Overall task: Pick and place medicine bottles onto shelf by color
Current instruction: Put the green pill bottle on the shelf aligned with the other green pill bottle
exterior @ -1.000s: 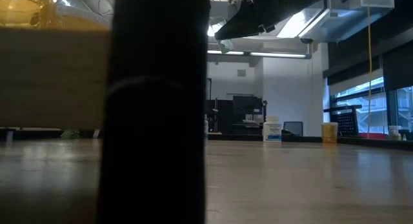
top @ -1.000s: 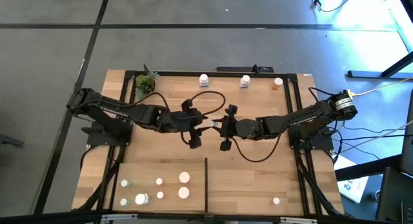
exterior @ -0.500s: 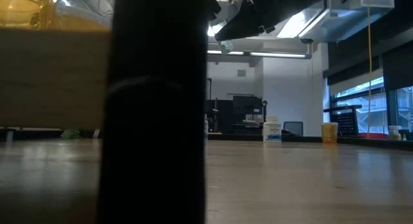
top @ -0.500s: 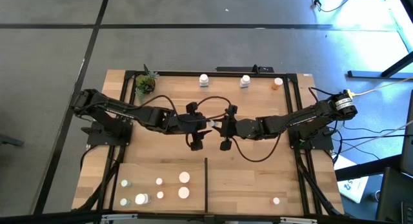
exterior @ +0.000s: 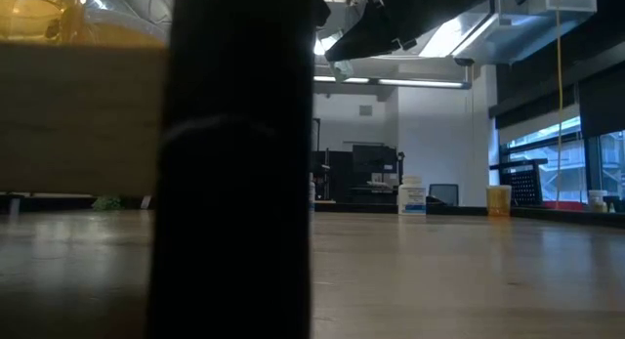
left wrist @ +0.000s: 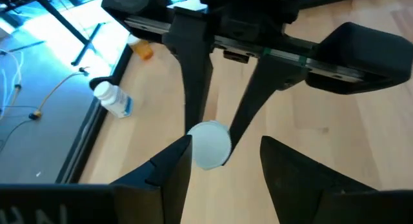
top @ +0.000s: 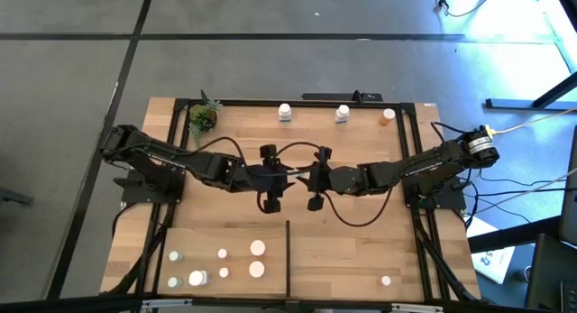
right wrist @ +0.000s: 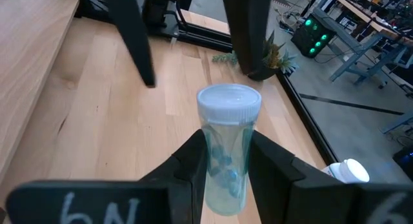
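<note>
A: Right, your shelf (top: pixel 361 241) has room, but both arms meet mid-table, well above it.

B: Who has the bottle (right wrist: pixel 226 146)?

A: Your right gripper (right wrist: pixel 222 166) is clamped on its body, cap toward the left gripper (left wrist: pixel 222 169), whose fingers stand parted around the cap, not yet gripping.

B: The risk?

A: If you release the right before the left closes, it drops. A pinch on the cap alone could let it swing or slip.
</note>
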Robot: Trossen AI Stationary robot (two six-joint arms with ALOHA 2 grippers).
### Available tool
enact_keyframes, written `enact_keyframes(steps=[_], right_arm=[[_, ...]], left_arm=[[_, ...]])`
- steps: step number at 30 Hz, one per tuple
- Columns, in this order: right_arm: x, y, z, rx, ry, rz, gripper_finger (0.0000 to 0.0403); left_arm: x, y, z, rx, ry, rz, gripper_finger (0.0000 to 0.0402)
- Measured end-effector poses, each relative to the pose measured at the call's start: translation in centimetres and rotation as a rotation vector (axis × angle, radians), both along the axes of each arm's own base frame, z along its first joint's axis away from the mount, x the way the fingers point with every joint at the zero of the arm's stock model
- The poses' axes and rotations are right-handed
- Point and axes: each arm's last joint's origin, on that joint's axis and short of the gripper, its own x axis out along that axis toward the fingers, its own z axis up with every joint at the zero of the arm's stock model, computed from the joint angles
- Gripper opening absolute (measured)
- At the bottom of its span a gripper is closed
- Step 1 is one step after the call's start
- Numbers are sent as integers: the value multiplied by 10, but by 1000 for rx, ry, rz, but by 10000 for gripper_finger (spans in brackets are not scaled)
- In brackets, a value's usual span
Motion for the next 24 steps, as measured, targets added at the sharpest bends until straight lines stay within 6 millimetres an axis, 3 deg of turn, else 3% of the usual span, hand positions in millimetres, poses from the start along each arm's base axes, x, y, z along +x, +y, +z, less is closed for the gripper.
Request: enact_keyframes(steps=[24], right_arm=[[0, 0, 0, 4, 1, 11, 97]], left_arm=[[4, 9, -5, 4, 15, 36, 176]])
